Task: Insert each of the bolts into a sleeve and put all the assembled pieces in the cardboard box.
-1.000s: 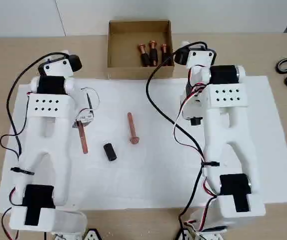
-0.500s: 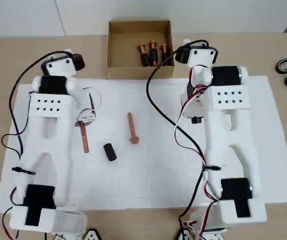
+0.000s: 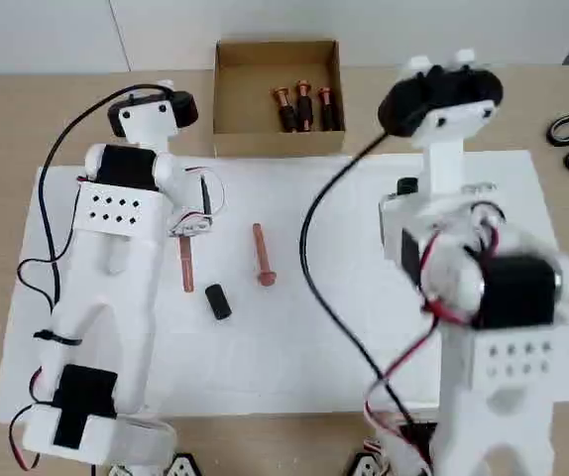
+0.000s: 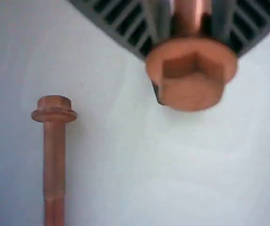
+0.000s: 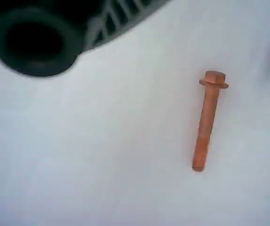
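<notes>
- High view. Left gripper (image 3: 189, 230): fingers clamped on the held bolt (image 3: 186, 270), a copper-coloured rod over the white mat (image 3: 294, 347).
- High view. Right gripper (image 3: 410, 193): raised at the mat's far right side. The black piece in it I take for the held sleeve (image 3: 406, 185).
- High view. Loose bolt (image 3: 262, 255) and spare sleeve (image 3: 217, 300) lie near each other, not touching, on the mat between the arms. The cardboard box (image 3: 227, 94) beyond the mat holds 3 assembled pieces (image 3: 304, 107).
- Left wrist view. Held bolt (image 4: 191, 75): flanged hex head facing the camera, smooth matte copper finish, gripped between grey ribbed jaws. Loose bolt (image 4: 54, 150) lies flat on the mat beyond it.
- Right wrist view. Held sleeve (image 5: 36, 42): black, round, thick-walled, open bore toward the camera, pinched against a ribbed jaw. Loose bolt (image 5: 209, 120): slim shank, stepped near the tip.
- Step in hand, my judgement: joining bolt and sleeve between the 2 arms. I would put tip and bore on 1 axis first, then feed slowly, because smooth round parts may swivel in a pinch.
</notes>
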Controlling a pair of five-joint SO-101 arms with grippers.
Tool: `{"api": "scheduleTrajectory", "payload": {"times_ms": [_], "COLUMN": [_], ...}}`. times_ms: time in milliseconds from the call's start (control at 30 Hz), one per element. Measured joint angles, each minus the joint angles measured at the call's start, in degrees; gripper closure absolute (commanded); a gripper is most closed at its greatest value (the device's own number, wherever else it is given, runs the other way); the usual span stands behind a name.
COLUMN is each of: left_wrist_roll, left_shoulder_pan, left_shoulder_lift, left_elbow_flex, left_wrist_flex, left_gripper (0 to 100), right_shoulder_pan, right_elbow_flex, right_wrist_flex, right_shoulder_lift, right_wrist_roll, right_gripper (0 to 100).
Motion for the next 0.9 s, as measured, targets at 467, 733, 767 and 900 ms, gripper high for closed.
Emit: {"api": "scheduleTrajectory", "payload": {"times_ms": [467,733,767,900], "left_wrist_roll": [2.4,3.2,3.2,3.2], "left_shoulder_pan": [0.1,0.2,0.2,0.2], "left_shoulder_lift": [0.0,0.0,0.0,0.0], "left_elbow_flex": [0.0,0.0,0.0,0.0], "left_wrist_flex": [0.0,0.0,0.0,0.0], "left_gripper": [99,99,99,99], "right_shoulder_pan": [-7.9,-11.7,-12.0,-11.8], "right_elbow_flex": [57.5,64.4,64.8,67.0], "right_wrist_flex": [-44.7,-52.0,-52.7,-56.2], "right_shoulder_lift": [-28.0,-28.1,-28.1,-28.1], "right_wrist_roll": [0.0,0.0,0.0,0.0], "right_gripper": [99.5,99.5,99.5,99.5]}}
